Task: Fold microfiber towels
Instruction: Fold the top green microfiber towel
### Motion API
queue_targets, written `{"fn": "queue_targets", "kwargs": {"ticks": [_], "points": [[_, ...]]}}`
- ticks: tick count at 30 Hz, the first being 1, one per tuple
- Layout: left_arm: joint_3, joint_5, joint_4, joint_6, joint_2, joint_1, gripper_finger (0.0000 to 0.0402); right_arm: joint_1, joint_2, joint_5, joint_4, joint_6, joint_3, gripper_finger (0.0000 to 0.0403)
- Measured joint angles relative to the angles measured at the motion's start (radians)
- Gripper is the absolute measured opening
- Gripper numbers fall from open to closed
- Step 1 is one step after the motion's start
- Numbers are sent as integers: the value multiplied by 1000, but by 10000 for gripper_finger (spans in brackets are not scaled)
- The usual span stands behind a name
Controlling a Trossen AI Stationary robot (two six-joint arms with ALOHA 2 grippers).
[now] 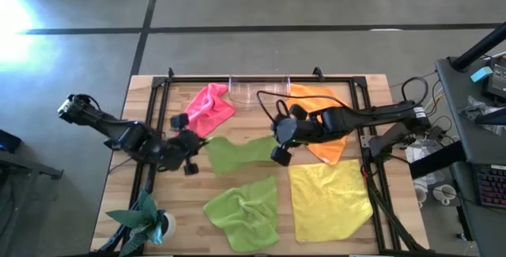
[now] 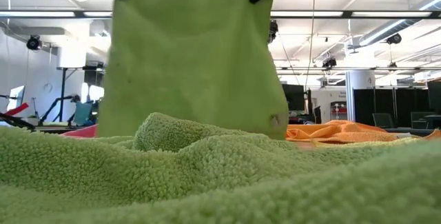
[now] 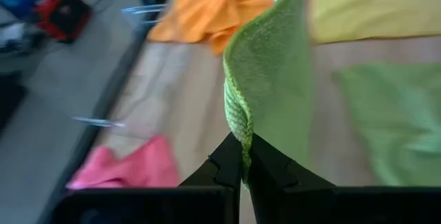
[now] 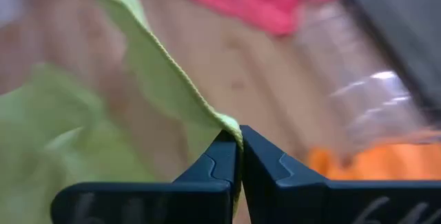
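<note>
Basically none folded yet: left pincer [image 1: 192, 142] & right pincer [image 1: 281, 141] each clamp lifted lime towel [image 1: 241, 153]; 4 others lie loose.

Bright plain cloths on pale wood, no patterns showing.
Lime green towel [image 1: 237, 153] hangs at centre between the dark left gripper [image 1: 192, 142] and dark right gripper [image 1: 278, 140]; a second lime green towel [image 1: 243, 204] lies near, yellow towel [image 1: 328, 198] near right, orange towel [image 1: 326, 122] far right, hot pink towel [image 1: 207, 107] far left, on the light wooden table [image 1: 182, 190].
</note>
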Motion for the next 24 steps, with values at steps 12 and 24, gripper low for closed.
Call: {"fn": "queue_targets", "kwargs": {"ticks": [12, 24], "points": [[104, 2, 5, 350, -1, 286, 1, -31, -4, 237, 15, -277, 70, 8], [-46, 609, 12, -148, 29, 181, 1, 100, 51, -119, 12, -127, -29, 8]]}}
